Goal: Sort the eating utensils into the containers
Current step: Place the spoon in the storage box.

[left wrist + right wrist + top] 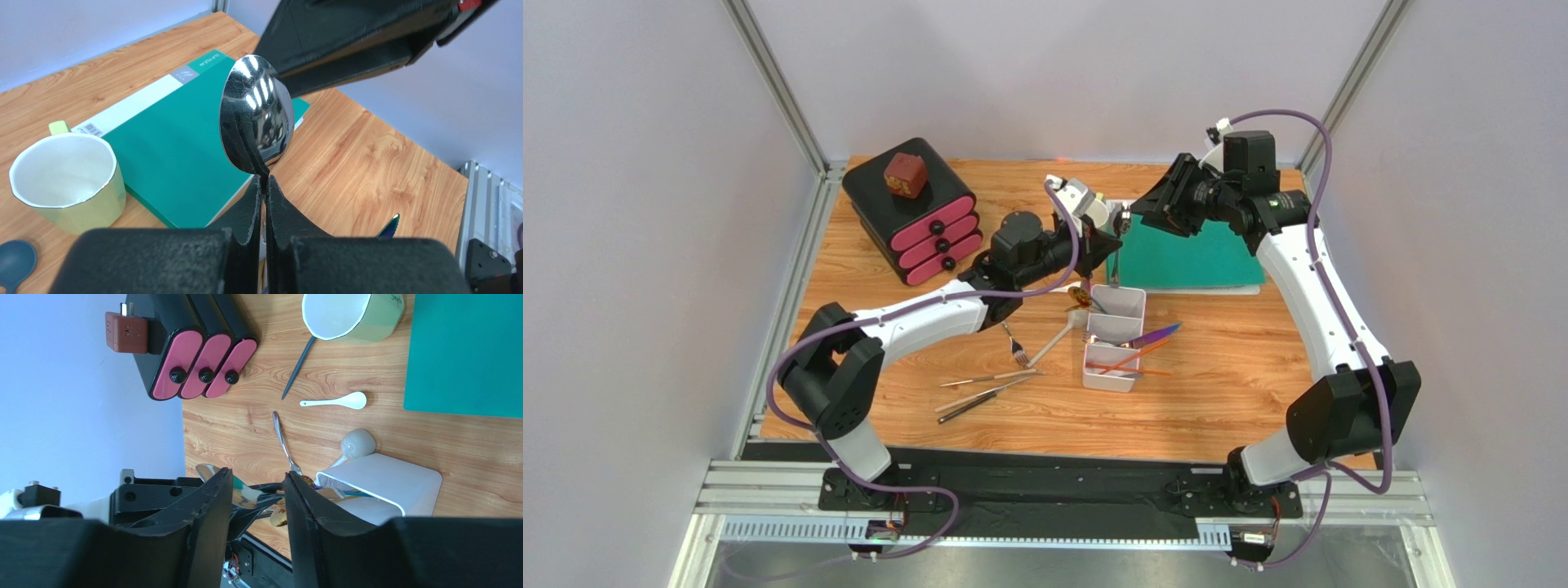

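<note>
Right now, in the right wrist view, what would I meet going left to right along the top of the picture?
red-brown block → black box with pink drawers → cup → green book

Left pincer (265,185) clamped on silver spoon (256,116), green book (178,162) behind, pale cup (97,208) beside it

- Two hands are showing: left hand (265,179), right hand (258,474).
- One silver spoon (256,116), one white spoon (334,402) and one blue spoon (15,260) are showing.
- One divided tray (1114,333) is lying on the worktop (1210,392).
- One black box (891,202) is carrying three pink drawers (934,228) and one brown cube (905,175).
- One green book (1192,255) and one cup (64,174) are sitting there.
</note>
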Controlling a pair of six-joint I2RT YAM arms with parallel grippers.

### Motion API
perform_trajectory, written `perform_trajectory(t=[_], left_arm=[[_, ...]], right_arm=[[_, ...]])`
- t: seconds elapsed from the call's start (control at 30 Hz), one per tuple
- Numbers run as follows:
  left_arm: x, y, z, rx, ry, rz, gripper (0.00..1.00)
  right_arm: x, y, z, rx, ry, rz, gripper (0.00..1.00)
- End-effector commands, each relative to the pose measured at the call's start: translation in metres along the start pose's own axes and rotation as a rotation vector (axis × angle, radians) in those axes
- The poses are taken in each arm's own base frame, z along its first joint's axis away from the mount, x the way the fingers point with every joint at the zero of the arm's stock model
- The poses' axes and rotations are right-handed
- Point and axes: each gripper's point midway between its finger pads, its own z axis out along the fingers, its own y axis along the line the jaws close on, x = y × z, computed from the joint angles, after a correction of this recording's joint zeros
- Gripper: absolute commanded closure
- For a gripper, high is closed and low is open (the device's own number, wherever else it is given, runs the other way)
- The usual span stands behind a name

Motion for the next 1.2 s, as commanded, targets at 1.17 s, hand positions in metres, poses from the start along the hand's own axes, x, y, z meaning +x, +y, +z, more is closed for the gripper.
perform_trajectory(t=[1.17], left_arm=[[0.012,-0.019,0.000,0.129,0.011,0.091,1.00]], right_arm=[[0.020,0.017,0.014,-0.115,0.059,-0.079,0.53]])
